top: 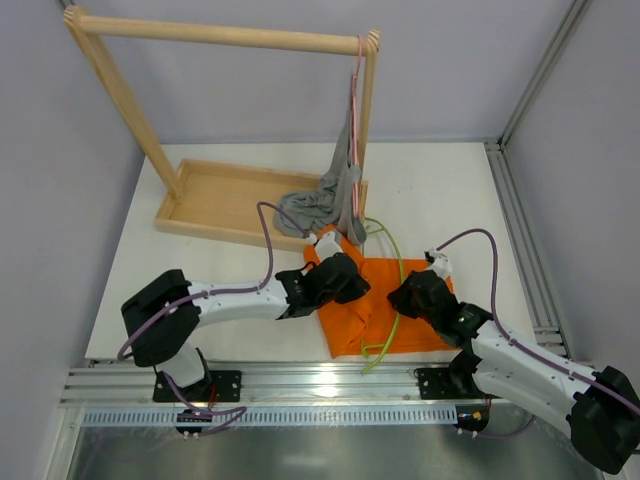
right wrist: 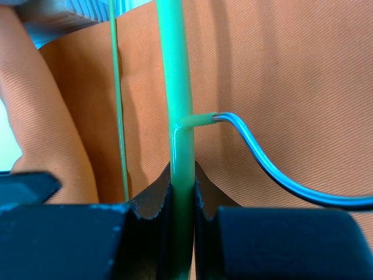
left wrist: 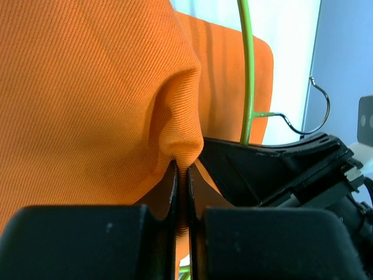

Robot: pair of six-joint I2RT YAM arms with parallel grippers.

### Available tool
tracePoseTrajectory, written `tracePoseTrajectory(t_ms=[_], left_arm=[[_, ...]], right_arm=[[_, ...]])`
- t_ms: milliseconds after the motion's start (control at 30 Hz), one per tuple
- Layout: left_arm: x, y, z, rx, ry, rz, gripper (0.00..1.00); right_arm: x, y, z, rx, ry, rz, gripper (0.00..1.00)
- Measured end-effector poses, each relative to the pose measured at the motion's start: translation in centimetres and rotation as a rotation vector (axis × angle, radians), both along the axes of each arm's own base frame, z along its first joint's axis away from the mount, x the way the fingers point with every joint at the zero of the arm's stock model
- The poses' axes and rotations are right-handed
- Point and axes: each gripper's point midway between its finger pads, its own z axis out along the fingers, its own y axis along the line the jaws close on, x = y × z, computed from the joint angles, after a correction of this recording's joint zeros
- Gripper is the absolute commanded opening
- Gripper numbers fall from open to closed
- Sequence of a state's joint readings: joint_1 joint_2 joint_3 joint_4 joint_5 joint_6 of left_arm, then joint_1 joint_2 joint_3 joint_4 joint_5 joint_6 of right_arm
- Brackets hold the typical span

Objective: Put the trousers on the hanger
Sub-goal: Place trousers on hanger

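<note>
Top external: the trousers (top: 375, 305) lie bunched on the tabletop (top: 450, 190) between the 2 arms. The hanger (top: 399, 272) lies across them, long axis near-to-far. Left jaws pinch a raised cloth fold just beside its bar. Right jaws clamp that bar near the hook (right wrist: 252, 146). Whether cloth runs through the hanger's loop is hidden.

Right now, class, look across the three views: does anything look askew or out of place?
The grey garment hangs lopsided from the pink hanger at the right end of the rack, its bottom slumped on the tray. Elsewhere nothing odd: left gripper pinches the trousers, right gripper clamps the green hanger.
</note>
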State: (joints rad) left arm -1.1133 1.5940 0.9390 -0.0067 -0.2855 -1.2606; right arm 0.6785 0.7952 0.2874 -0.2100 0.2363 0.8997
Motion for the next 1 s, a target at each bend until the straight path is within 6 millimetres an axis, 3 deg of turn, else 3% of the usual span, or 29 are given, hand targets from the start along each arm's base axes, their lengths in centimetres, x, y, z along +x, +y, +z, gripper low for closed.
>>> tracePoseTrajectory(t_ms=[133, 167, 267, 467, 667, 833, 1000], left_arm=[[0.3, -0.8, -0.3, -0.027, 0.004, 0.008, 0.24], [0.3, -1.0, -0.1, -0.036, 0.002, 0.004, 0.37], [0.1, -2.0, 1.1, -0.073, -0.018, -0.034, 0.47], [-1.6, -2.9, 2.3, -0.093, -0.031, -0.157, 0.46], [-2.9, -2.0, 2.5, -0.061, -0.038, -0.193, 0.45], [-2.9, -1.5, 1.8, -0.027, -0.043, -0.19, 0.45], [-2.7, -1.8, -0.2, 0.016, -0.022, -0.19, 0.36]], right_arm=[[0.0, 0.0, -0.1, 0.002, 0.0, 0.0, 0.04], [0.0, 0.0, -0.1, 0.005, 0.001, 0.0, 0.04], [-0.1, 0.1, -0.1, 0.007, 0.002, 0.0, 0.04], [-0.1, 0.1, -0.1, 0.011, 0.0, -0.001, 0.04], [-0.2, 0.0, 0.6, 0.024, -0.02, 0.003, 0.04], [-0.5, 0.0, 1.0, 0.024, -0.032, 0.028, 0.11], [-0.7, 0.0, 1.2, 0.024, -0.037, 0.044, 0.18]])
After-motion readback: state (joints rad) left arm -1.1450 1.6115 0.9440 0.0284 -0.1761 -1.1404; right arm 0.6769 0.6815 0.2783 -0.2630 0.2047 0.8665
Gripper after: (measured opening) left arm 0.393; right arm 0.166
